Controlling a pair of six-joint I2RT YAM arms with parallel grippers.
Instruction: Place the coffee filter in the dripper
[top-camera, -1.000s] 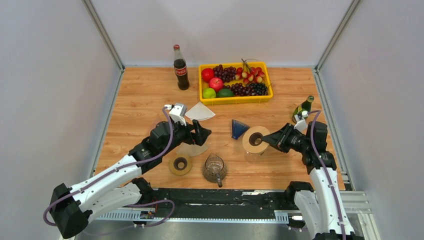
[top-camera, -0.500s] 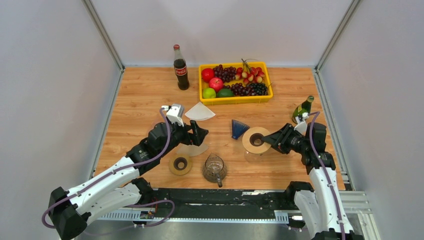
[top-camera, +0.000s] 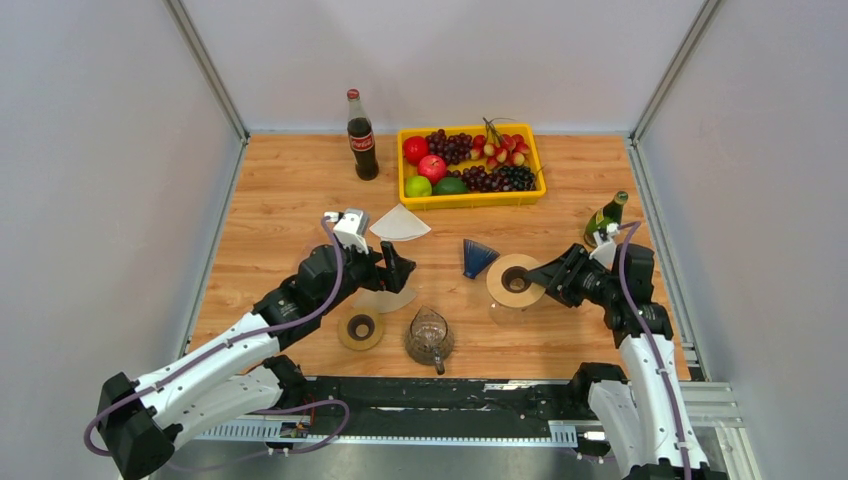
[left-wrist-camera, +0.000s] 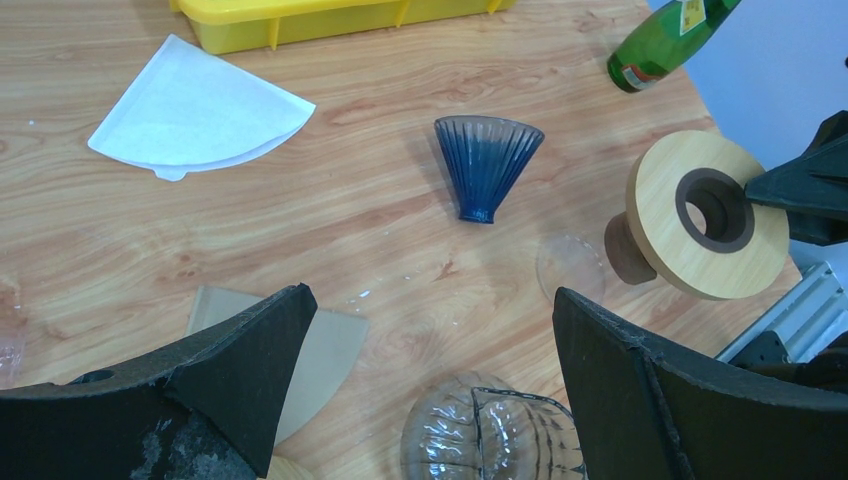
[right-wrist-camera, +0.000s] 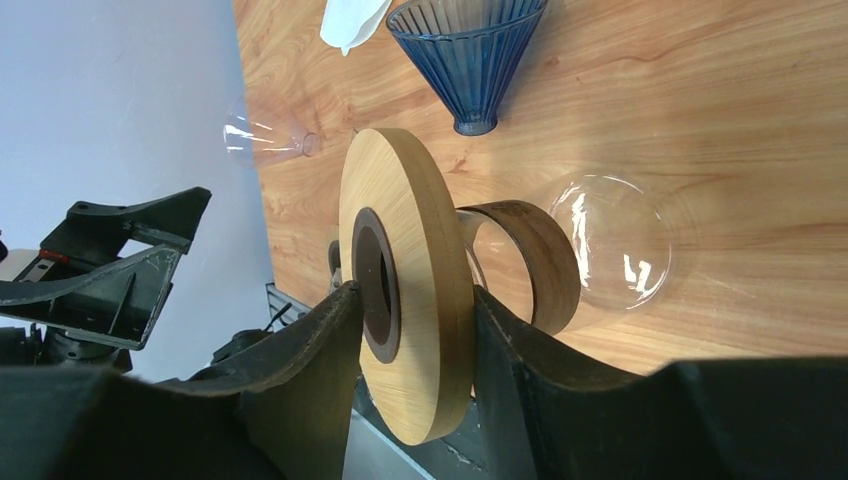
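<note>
Reporting on progress, I find the task barely begun: no filter sits in any dripper. The white filter lies flat on the worktop just beside the yellow tray. A brown filter lies flat under my left hand, which hovers with jaws wide and holds nothing. The blue dripper lies on its side between the two arms, apart from both filters. My right hand straddles the rim of a wooden ring, which lies flat, with one finger at each face. I cannot tell whether the hand presses the ring or merely flanks it. In my judgement everything is left to do: stand the dripper upright, lift a filter, and seat it in the cone.
</note>
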